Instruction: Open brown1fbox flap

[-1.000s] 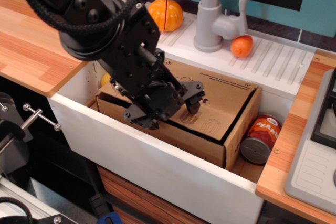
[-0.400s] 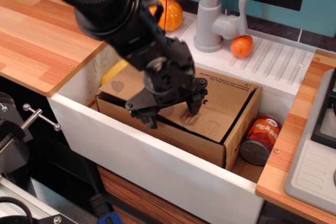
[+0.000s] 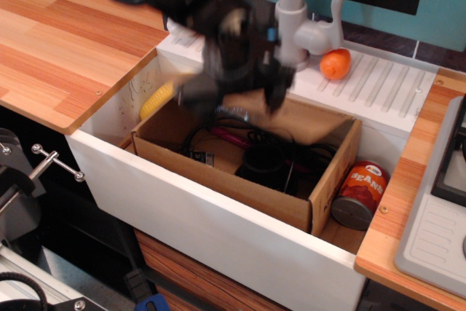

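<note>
Brown cardboard brown1fbox (image 3: 218, 180) sits in the white sink (image 3: 218, 242), its flap (image 3: 313, 118) raised and tilted toward the faucet (image 3: 291, 12), black cables and a dark round item showing inside. Blurred black gripper (image 3: 233, 100) hangs over the box's rear edge at the flap, fingers spread apart; can't tell whether they touch it. Orange-labelled can (image 3: 360, 194) lies just right of the box, corn cob (image 3: 156, 100) at its left.

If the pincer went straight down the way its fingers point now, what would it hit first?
Probably the raised flap of the brown1fbox, which lies just under the blurred pincer. Past its edge, the line would run into the dark cables and black round part inside the box. Depth is unclear.
</note>
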Action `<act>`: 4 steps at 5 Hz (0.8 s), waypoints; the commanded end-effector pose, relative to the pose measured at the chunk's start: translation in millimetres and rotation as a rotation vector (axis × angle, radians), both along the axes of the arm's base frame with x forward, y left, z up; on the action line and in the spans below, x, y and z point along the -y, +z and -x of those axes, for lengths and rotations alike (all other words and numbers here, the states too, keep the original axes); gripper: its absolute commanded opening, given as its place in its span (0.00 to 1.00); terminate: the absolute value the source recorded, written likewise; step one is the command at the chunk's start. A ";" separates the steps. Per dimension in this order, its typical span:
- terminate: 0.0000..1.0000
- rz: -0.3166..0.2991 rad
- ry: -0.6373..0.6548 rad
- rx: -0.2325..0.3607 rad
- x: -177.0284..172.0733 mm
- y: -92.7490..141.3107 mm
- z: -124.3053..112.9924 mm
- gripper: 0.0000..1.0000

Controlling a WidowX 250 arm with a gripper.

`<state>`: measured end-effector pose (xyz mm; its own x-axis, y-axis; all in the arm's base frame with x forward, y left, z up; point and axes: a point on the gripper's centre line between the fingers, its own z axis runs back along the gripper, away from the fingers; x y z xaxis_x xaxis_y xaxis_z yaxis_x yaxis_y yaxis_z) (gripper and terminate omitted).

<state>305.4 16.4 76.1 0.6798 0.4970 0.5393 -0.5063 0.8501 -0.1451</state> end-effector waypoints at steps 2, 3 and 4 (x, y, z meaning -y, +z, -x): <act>0.00 -0.154 -0.248 0.130 -16.7 44.5 -36.5 1.00; 0.00 -0.161 -0.297 0.155 -17.3 49.1 -55.3 1.00; 0.00 -0.172 -0.321 0.199 -14.5 51.4 -76.9 1.00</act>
